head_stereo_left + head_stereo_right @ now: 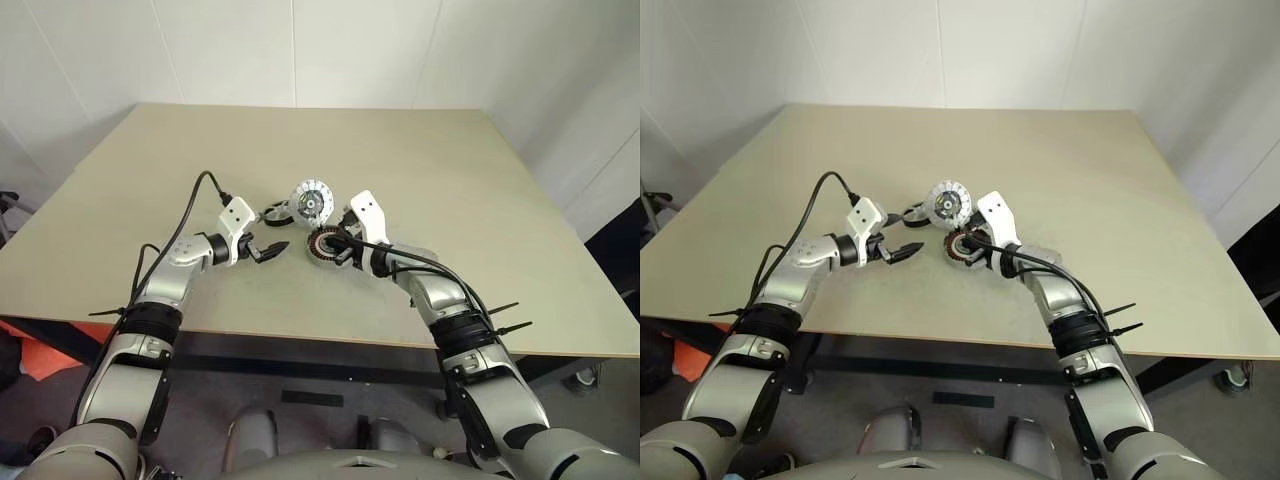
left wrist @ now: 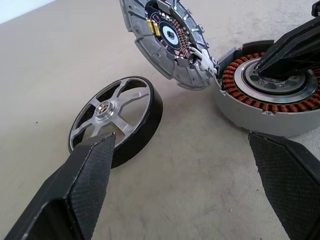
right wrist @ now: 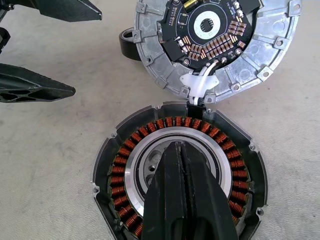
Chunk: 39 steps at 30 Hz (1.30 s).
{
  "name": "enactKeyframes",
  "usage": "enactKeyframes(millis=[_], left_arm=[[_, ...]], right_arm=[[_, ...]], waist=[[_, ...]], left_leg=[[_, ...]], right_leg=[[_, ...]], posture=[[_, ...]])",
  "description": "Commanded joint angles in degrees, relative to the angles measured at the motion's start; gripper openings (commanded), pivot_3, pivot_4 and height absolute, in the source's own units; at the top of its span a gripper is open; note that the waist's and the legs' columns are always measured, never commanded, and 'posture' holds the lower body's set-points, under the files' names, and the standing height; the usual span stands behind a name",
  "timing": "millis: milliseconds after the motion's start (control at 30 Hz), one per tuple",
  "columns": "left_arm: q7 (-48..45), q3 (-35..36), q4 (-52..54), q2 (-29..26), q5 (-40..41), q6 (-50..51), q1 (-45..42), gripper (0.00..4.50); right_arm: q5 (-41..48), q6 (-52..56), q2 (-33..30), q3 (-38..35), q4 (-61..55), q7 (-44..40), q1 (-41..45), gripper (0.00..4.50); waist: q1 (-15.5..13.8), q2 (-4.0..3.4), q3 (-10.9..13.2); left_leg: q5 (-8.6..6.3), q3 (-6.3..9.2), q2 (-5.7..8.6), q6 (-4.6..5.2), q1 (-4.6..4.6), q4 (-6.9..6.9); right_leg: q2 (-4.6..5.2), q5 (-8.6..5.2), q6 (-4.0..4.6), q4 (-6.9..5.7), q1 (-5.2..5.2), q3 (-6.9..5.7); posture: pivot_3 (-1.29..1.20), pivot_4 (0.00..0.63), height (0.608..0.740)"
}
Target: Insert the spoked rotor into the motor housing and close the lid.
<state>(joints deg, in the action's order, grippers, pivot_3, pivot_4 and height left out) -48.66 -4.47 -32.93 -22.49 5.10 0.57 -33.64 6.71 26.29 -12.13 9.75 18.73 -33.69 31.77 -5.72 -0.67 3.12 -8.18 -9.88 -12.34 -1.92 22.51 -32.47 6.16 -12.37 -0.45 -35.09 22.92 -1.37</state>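
Our right hand [image 3: 186, 200], fingers pressed together, steadies the motor housing [image 2: 270, 100]. Our left hand [image 1: 268, 249] gapes wide and empty; next we grab the spoked rotor [image 2: 116, 120].

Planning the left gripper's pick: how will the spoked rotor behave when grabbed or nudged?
The spoked rotor looks like rigid metal, so probably stiff. It rests tilted on the table, so a nudge may tip it flat or roll it. Its smooth black rim may slip.

Arms: silver-grey metallic shells, black joint bands at elbow and forearm. White angular camera housing on each wrist, two small dark dots on its face. Black cable loops from each housing back along the arm, held by black zip ties with loose tails. Left gripper [image 1: 268, 249] and right gripper [image 3: 186, 200]: black wedge-shaped fingers [image 2: 90, 170], fine textured pads.
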Motion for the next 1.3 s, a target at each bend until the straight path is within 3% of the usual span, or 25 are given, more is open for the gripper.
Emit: enactKeyframes(millis=[33,300,533,700,1300], left_arm=[[0.3,0.5,1.2,-0.4,0.0,-0.7,-1.2,4.5],[0.5,0.5,0.5,-0.2,-0.1,-0.9,-1.6,4.5],[0.5,0.6,0.9,-0.6,0.0,-0.7,-1.4,4.5],[0.6,0.6,1.2,-0.6,0.0,-0.6,-1.3,4.5],[0.6,0.7,0.7,-0.3,0.1,-0.7,-1.4,4.5]], right_arm=[[0.1,0.9,-1.1,-1.1,-2.5,-0.2,1.5,0.01],[1.3,3.8,-0.7,-0.9,-8.8,-0.1,3.3,0.01],[0.6,3.2,0.9,-0.2,-5.0,0.4,2.6,0.01],[-1.8,0.7,1.8,0.5,4.2,1.9,1.7,0.01],[1.4,6.0,0.0,-2.1,-9.6,1.2,5.0,0.01]], waist=[[0.0,0.0,0.0],[0.2,0.0,0.0],[0.1,0.0,0.0],[0.1,0.02,0.0],[0.1,0.04,0.0]], left_leg=[[0.0,0.0,0.0,0.0,0.0,0.0],[0.0,0.0,-0.03,0.0,0.1,0.04],[0.0,0.0,-0.01,0.0,0.11,0.03],[0.0,0.0,0.0,0.0,0.09,0.03],[0.02,0.0,-0.03,-0.03,0.03,0.07]], right_leg=[[0.0,0.0,0.0,0.0,0.0,0.0],[-0.04,0.0,0.0,0.01,0.14,0.0],[-0.02,0.0,0.0,0.01,0.14,0.0],[-0.02,0.0,0.0,0.0,0.13,0.0],[-0.05,0.0,0.0,-0.02,0.13,0.02]], posture=[[0.0,0.0,0.74],[0.0,0.0,0.74],[0.0,0.0,0.74],[0.0,0.0,0.74],[0.0,0.0,0.74]])
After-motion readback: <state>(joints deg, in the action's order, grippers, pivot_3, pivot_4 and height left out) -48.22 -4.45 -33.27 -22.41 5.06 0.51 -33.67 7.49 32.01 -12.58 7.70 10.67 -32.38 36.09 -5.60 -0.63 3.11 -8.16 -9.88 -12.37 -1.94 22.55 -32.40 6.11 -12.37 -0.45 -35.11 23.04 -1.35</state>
